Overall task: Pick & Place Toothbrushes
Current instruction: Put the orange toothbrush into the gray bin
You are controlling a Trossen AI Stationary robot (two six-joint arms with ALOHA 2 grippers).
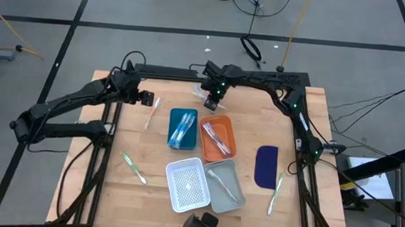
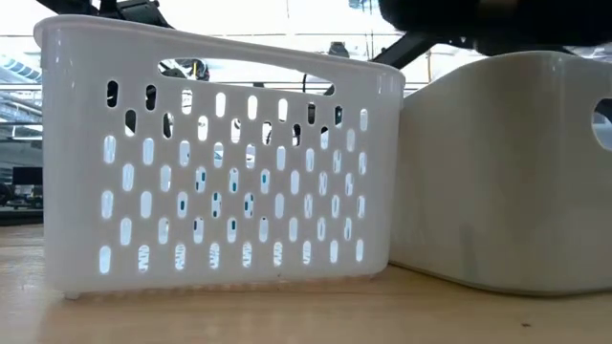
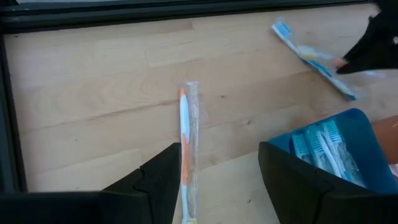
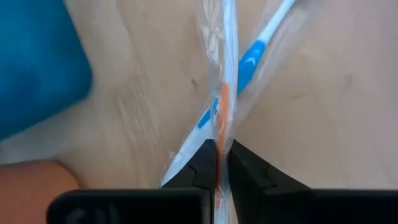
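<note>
Right pincer point(image 4: 219, 163) clamped on a clear-wrapped orange toothbrush point(image 4: 225, 74) crossing a blue-and-white wrapped toothbrush point(image 4: 249, 65), whose film may snag and lift too; left pincer point(image 3: 217, 177) open

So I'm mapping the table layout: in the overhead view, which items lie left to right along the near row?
Green wrapped toothbrush → white perforated plastic basket → grey plastic tray → dark blue flat oblong piece → second green toothbrush.

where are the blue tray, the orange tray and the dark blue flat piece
blue tray point(image 1: 172, 128), high view, on its left wall
orange tray point(image 1: 229, 135), high view, on its right rim
dark blue flat piece point(image 1: 266, 166), high view, on the middle of its flat top
</note>
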